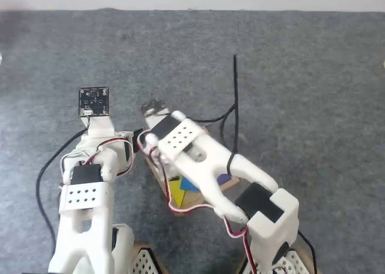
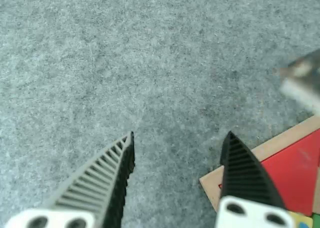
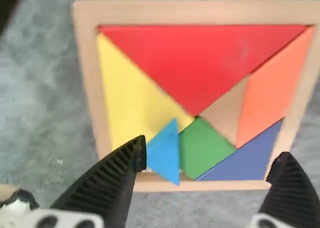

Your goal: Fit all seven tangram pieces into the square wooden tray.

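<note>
Grey carpet [image 1: 301, 75] all across. At left, left gripper [image 2: 180, 138] wide open over carpet, holding nothing, just beside a corner of the one wooden tray [image 3: 190, 11]. Six coloured pieces in the tray: yellow triangle [image 3: 125, 102], light blue triangle [image 3: 165, 153] with one tip over the frame, red triangle [image 3: 200, 57], green square [image 3: 202, 148], dark blue triangle [image 3: 245, 160], orange piece [image 3: 270, 92]. At right, right gripper [image 3: 212, 148] spread wide above the tray, gripping nothing.

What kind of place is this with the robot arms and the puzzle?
Probably a robot test bench or hobby lab. Everything sits on a grey felt-like mat; the white left arm and right arm trail loose wires; the wooden tray of coloured pieces lies below the right arm.
</note>
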### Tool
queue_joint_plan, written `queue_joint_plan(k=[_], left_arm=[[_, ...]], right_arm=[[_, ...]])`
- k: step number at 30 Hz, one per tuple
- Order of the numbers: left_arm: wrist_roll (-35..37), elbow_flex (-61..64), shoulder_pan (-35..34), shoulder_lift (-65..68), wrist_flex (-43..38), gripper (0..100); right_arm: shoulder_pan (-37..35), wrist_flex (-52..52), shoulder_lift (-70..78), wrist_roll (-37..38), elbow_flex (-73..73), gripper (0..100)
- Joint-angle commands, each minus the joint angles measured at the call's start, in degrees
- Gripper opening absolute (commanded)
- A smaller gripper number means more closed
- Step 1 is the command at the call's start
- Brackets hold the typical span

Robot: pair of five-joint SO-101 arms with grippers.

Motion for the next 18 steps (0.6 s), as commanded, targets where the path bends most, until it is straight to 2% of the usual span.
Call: queue_joint_plan(k=[1, 8, 18], left_arm=[[-0.62, -0.57, -0.35, -1.41, -1.23, 27], [-0.62, -0.57, -0.35, -1.41, -1.23, 27], [-0.62, -0.57, -0.35, -1.41, -1.23, 27]], right_arm=[[2.95, -1.89, -0.57, -0.62, -0.26, 37.3], [3.30, -1.63, 3.91, -0.53, -0.44, 37.3], [9.27, 0.04, 3.47, 0.62, -0.35, 37.2]])
